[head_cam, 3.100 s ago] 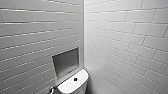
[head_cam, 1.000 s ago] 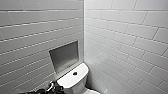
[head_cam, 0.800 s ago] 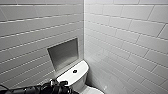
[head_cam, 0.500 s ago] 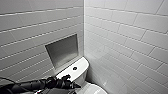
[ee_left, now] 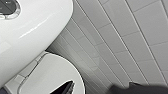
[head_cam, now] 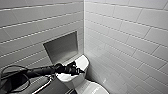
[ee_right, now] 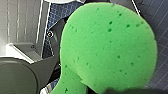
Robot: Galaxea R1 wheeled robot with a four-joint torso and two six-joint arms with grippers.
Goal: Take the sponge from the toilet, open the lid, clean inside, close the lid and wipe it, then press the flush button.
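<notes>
Over the toilet [head_cam: 83,62] tank, head view: the left gripper [head_cam: 76,70] reaches in from the left, close above the tank top; whether it is open or closed cannot be told. Tiled walls meet in a corner, with a recessed niche [head_cam: 62,47] behind the arm.

Left wrist view: the flush button [ee_left: 7,7] sits in the white tank top. The lid [ee_left: 47,75] lies down beside the tank.

Right wrist view: the sponge [ee_right: 107,47] is held clear of the blue tiled floor [ee_right: 155,15], with the right gripper [ee_right: 125,91] fingers closed on it.
</notes>
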